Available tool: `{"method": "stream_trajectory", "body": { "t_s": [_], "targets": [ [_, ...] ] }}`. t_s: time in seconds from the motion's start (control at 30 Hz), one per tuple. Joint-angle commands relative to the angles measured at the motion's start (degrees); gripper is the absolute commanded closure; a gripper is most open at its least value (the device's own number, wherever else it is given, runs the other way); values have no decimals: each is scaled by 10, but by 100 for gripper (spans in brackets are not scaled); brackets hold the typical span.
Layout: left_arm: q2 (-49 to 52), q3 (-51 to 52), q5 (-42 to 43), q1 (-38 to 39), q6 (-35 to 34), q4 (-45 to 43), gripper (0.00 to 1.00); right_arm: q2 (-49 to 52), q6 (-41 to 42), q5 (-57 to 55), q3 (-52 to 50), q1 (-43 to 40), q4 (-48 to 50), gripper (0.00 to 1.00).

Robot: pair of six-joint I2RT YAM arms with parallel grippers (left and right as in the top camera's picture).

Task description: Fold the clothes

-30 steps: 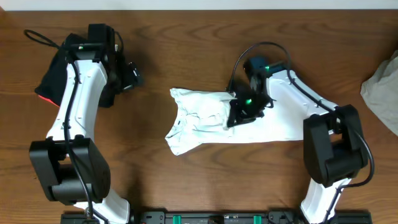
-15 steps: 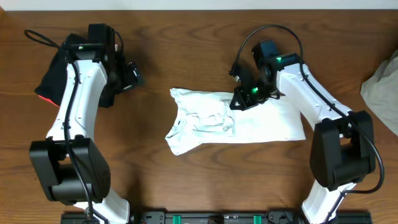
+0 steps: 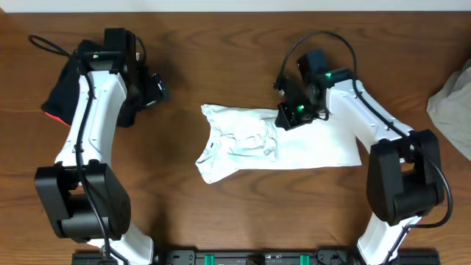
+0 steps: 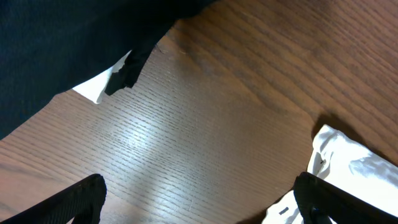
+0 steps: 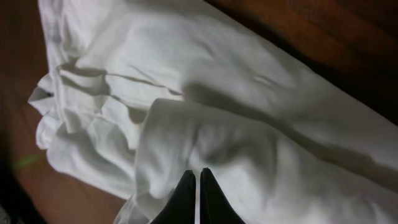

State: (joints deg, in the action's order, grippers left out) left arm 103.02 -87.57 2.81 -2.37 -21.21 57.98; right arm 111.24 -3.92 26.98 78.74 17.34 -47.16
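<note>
My left arm (image 3: 88,129) & right arm (image 3: 353,110): white shells w/ black joints, big black block at each base. Thin black cable (image 3: 82,125) runs down the left's white link. A 2nd black cable (image 3: 316,35) arcs over the right's wrist. Green LEDs (image 3: 298,110) lit on the black wrist units. Left gripper (image 4: 199,205): matte black, blunt, chunky tips. Right gripper (image 5: 197,194): black, slim, tapering to pts.

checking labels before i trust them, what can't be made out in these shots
Black garment: overhead, the left arm covers most of it.
Grey cloth: overhead, cut off by the right edge.
Whether the shut right pincer pinches the shirt: right wrist, its tips hide the contact.
</note>
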Motion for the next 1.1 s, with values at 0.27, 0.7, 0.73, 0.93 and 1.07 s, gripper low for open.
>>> {"method": "stream_trajectory", "body": {
  "t_s": [0.27,0.7,0.73,0.93,1.07],
  "targets": [
    [-4,-8,-1,-1,-5,0,2,-10,99,-45,-78,40,142,96],
    [-4,-8,-1,-1,-5,0,2,-59,101,33,-71,38,173,86],
    [-4,-8,-1,-1,-5,0,2,-74,101,32,-71,38,162,87],
    [-4,-8,-1,-1,-5,0,2,-134,101,16,-71,39,56,98],
    [-4,-8,-1,-1,-5,0,2,-131,101,-11,-79,41,3,99]
  ]
}}
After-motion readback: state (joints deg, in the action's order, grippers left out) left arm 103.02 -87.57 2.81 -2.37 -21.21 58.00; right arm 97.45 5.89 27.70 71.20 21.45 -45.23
